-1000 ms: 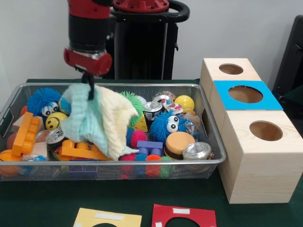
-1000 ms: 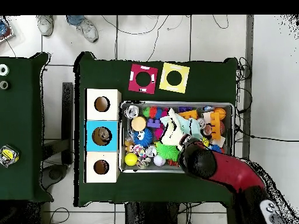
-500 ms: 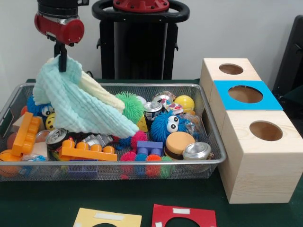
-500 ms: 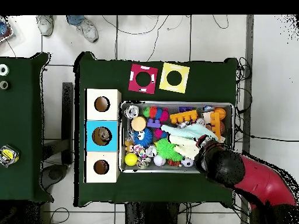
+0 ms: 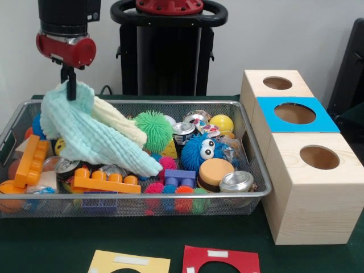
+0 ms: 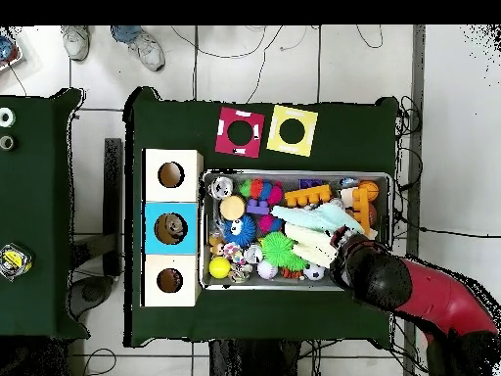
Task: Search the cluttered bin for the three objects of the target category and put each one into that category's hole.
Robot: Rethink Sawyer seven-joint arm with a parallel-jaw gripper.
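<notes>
Lying flat on the green table [image 5: 51,244] at the bottom edge of the front view: a red card [image 5: 220,259] and, just left of it, a yellow card [image 5: 129,263], each with a round cut-out and strips of pale tape. Standing at the right edge, a black chair [image 5: 350,68]. From above, in the upper left corner, a person's two shoes [image 6: 147,49] on the tiled floor [image 6: 450,127]. Running across the top, thin cables [image 6: 323,59]. Along the left edge, a second green table [image 6: 39,196] bearing a small yellow thing [image 6: 12,261].

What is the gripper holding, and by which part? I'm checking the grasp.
The gripper holds the pale green cloth pinched at its top edge; the rest drapes into the bin.
</notes>
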